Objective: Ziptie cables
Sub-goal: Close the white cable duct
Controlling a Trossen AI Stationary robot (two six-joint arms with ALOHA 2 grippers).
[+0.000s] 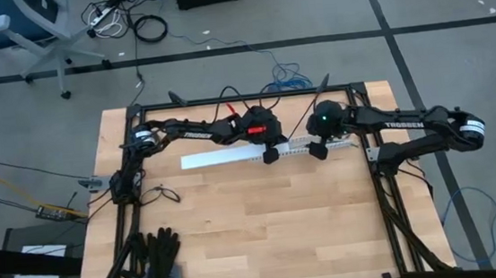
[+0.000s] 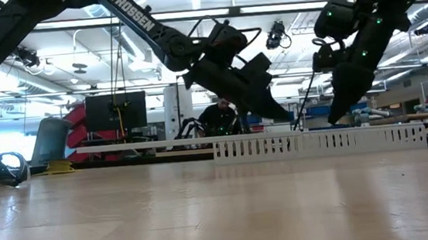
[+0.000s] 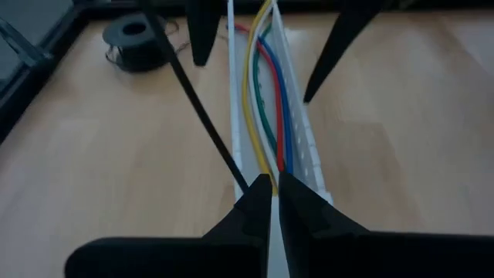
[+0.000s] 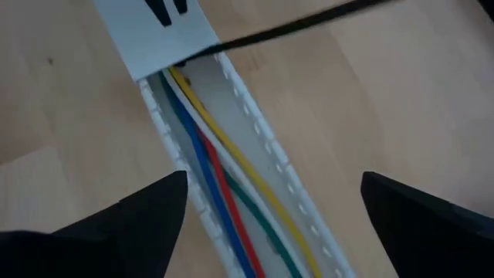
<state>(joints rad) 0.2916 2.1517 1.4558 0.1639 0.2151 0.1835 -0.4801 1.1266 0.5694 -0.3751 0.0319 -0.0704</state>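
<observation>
A wooden table (image 1: 263, 210) is seen from above, framed by dark rails; across its far half a long white slotted channel (image 1: 267, 152) is laid, part of it covered by a flat lid (image 4: 158, 35), the rest open at the top. Both arms are reached in over the channel from opposite sides — the left arm from the table's left, the right arm from its right.

The left gripper (image 3: 274, 189) is held low over the channel near its middle; its fingers are pressed together, and a thin black ziptie (image 3: 197, 108) comes out of the channel at the lid's edge, clear of their tips. The right gripper (image 4: 274, 201) is poised just above the open stretch of channel beside the left one; its fingers (image 4: 131, 220) are spread wide, one on either side of the channel, and nothing is held between them.

The cables (image 4: 224, 193) — yellow, white, red, blue and green — are laid side by side inside the channel, running along its length and passing under the lid's edge; they are touched by neither gripper as far as can be seen.

A pair of black gloves (image 1: 161, 255) is left at the table's near-left corner; a small dark spool (image 3: 137, 35) is set on the wood beside the channel.
</observation>
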